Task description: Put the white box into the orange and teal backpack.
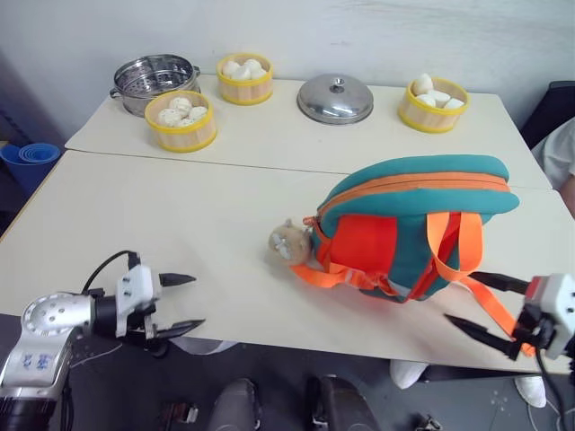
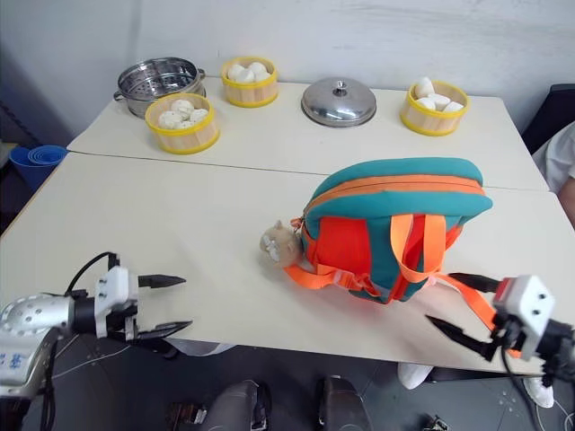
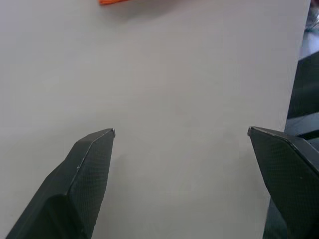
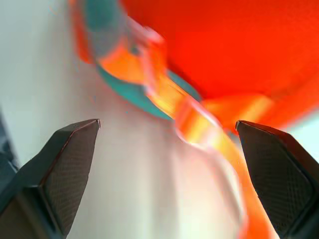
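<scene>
Orange and teal backpack (image 1: 409,220) on table (image 1: 180,233); both grippers open, empty.

Teal backpack (image 1: 409,202) with orange panel, straps

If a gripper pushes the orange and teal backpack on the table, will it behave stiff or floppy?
Probably floppy: the orange and teal backpack is soft fabric, bulging and lying on the table, so it would likely dent before sliding. Its loose orange straps may drag or catch. The plush hamster would likely trail along.
</scene>
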`<state>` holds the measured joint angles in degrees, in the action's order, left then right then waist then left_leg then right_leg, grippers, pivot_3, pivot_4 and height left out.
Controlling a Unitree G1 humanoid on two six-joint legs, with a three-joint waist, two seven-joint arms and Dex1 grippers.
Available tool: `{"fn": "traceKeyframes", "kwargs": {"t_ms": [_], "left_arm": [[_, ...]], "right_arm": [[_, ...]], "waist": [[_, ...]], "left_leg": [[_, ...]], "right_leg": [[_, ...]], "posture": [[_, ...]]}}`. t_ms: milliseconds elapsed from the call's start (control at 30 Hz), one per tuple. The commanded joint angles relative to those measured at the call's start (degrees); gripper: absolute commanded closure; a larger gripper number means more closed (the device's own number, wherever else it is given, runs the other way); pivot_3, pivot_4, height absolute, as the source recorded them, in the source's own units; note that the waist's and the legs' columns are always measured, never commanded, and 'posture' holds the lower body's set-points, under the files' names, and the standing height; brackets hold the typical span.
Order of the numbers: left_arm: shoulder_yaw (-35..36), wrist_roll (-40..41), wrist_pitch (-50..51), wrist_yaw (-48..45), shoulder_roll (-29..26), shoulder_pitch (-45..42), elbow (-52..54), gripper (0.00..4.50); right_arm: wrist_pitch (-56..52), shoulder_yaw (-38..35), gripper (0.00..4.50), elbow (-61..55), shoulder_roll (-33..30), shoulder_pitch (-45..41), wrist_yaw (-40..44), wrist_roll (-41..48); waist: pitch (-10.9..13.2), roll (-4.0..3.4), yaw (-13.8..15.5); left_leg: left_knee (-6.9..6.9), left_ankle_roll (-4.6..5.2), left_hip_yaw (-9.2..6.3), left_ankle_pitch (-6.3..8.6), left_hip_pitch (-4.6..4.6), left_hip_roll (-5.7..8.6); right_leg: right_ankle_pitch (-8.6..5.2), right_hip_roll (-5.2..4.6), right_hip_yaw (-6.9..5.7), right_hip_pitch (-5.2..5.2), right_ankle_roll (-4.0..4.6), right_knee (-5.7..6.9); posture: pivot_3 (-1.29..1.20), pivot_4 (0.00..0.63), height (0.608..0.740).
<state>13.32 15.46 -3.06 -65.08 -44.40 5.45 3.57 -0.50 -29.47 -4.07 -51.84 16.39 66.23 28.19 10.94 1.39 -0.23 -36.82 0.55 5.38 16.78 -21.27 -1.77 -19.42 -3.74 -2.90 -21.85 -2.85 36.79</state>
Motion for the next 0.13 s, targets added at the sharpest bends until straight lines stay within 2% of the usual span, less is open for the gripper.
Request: {"fn": "traceKeyframes", "kwargs": {"t_ms": [33,133], "left_arm": [[0.8,0.1,-3.5,3.4,2.2,1.3,1.6,0.00],[1.2,1.3,-3.5,5.4,3.9,2.5,3.7,0.00]], "right_arm": [[4.1,2.8,0.01,6.0,-1.3,-5.2,2.8,-2.7],[6.0,5.2,0.01,8.4,-0.9,-9.4,3.6,-4.0]], "waist": [[0.0,-0.02,0.0],[0.0,-0.07,0.0]], "left_leg": [[0.02,0.09,0.00,-0.05,0.00,-0.01],[0.26,0.08,0.00,-0.08,0.00,-0.01]], "right_leg": [[0.00,0.00,-0.02,-0.03,0.00,0.01],[-0.02,0.01,-0.09,-0.14,0.02,0.07]], "posture": [[0.00,0.150,0.740],[0.00,0.150,0.740]]}}
